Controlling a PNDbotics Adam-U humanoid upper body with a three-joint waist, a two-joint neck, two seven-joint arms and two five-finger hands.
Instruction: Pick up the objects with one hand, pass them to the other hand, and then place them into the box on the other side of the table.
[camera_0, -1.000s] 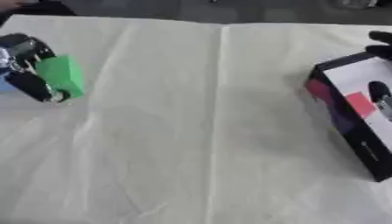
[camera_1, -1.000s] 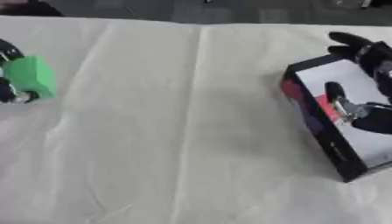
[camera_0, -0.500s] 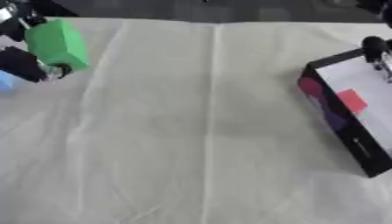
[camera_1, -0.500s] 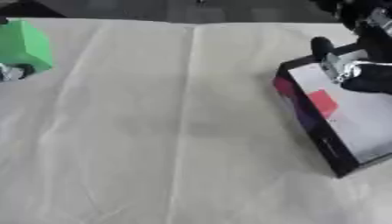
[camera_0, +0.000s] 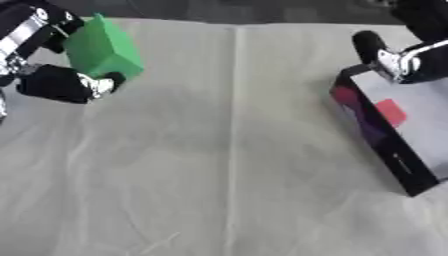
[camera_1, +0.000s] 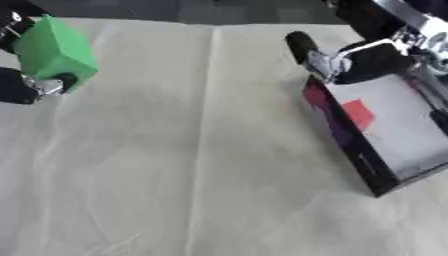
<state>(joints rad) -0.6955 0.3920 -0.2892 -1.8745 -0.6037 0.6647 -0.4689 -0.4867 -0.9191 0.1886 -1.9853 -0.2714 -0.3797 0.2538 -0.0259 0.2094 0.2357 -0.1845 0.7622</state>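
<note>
A green block is held above the table at the upper left, with my left hand shut on it, thumb below and fingers behind. At the right stands a dark box with a pale floor and a small red piece lying inside. My right hand hovers over the box's far left corner, fingers relaxed and holding nothing.
A pale wrinkled cloth covers the table, with a crease running down its middle. The dark far edge of the table runs along the top.
My left hand has lifted the green block up and to the right. My right hand has risen out of the box and moved left over its far corner.
</note>
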